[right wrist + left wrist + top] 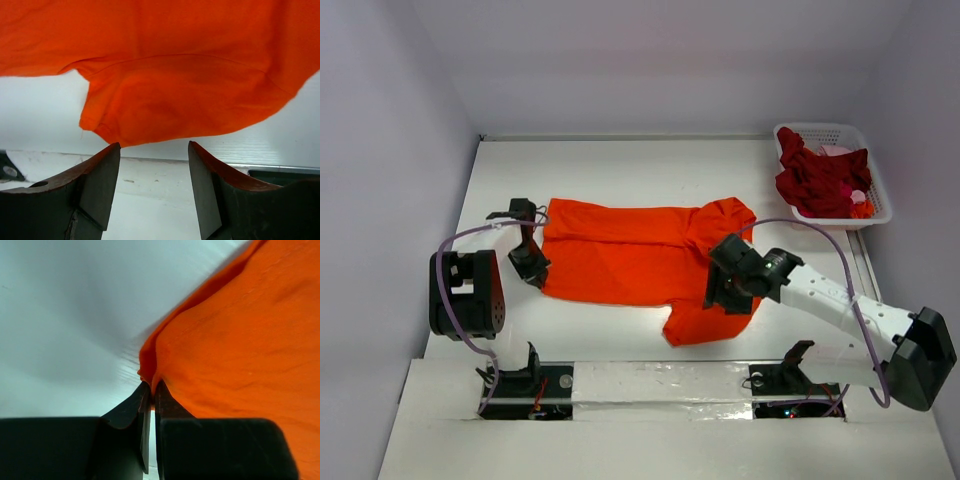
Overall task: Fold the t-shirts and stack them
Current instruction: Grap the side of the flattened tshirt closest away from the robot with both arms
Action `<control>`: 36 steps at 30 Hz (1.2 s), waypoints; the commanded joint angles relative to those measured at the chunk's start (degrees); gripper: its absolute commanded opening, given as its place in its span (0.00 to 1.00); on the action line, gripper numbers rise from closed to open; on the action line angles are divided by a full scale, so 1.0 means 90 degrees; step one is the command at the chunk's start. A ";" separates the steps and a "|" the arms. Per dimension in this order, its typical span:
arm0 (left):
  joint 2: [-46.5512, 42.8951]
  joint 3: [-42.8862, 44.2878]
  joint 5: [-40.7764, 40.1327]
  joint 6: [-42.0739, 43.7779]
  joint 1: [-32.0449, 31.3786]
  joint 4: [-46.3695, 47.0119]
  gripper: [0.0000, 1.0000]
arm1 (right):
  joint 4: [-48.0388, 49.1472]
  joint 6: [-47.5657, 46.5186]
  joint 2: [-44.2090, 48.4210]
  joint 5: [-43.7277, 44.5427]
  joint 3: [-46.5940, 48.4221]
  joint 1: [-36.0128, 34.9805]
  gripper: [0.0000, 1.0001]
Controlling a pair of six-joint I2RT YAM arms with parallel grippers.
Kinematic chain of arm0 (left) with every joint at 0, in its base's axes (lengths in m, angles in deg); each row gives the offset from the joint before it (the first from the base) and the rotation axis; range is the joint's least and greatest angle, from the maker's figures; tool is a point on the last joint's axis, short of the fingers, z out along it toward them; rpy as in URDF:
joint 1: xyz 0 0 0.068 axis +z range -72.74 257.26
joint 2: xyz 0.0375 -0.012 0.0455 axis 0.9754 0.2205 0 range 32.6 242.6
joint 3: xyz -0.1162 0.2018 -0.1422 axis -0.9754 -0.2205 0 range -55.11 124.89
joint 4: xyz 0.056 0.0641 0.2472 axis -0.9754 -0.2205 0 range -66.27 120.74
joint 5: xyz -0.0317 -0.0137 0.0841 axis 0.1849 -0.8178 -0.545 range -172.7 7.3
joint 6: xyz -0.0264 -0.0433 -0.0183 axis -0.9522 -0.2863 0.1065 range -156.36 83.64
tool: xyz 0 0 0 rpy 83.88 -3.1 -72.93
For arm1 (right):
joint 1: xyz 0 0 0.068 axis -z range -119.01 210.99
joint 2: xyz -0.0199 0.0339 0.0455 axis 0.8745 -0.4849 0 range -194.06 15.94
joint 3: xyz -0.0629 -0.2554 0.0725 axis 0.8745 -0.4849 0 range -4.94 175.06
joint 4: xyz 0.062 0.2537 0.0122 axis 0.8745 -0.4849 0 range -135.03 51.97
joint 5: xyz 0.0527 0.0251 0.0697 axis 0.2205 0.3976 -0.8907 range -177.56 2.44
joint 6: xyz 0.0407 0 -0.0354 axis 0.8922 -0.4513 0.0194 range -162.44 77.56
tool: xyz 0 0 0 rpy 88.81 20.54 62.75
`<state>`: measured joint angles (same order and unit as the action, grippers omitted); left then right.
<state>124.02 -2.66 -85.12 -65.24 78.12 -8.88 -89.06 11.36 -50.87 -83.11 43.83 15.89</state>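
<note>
Orange soft cloth t-shirt [640, 255] awaits folding: left jaws apparently pinch its hem; released right jaws must grasp next.

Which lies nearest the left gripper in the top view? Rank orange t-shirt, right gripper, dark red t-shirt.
1. orange t-shirt, its left edge pinched by the left gripper.
2. right gripper, at the shirt's right sleeve.
3. dark red t-shirt, in the basket, far right corner.
</note>
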 commanded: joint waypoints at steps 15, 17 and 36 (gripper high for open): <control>0.0819 0.1330 0.0718 -0.0316 0.0051 0.0623 0.00 | 0.0240 0.0087 -0.0839 -0.0093 0.0049 -0.0067 0.66; 0.0868 0.1409 0.0698 -0.0306 0.0051 0.0574 0.00 | 0.0211 0.0009 -0.0839 -0.0288 0.0098 -0.0067 0.67; 0.0878 0.1770 0.0776 -0.0248 0.0051 0.0388 0.00 | -0.1118 -0.1349 -0.0956 -0.0241 0.0567 -0.0857 0.65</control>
<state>132.39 10.96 -78.34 -67.47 78.12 -3.79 -97.54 1.24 -58.85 -87.28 45.97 10.71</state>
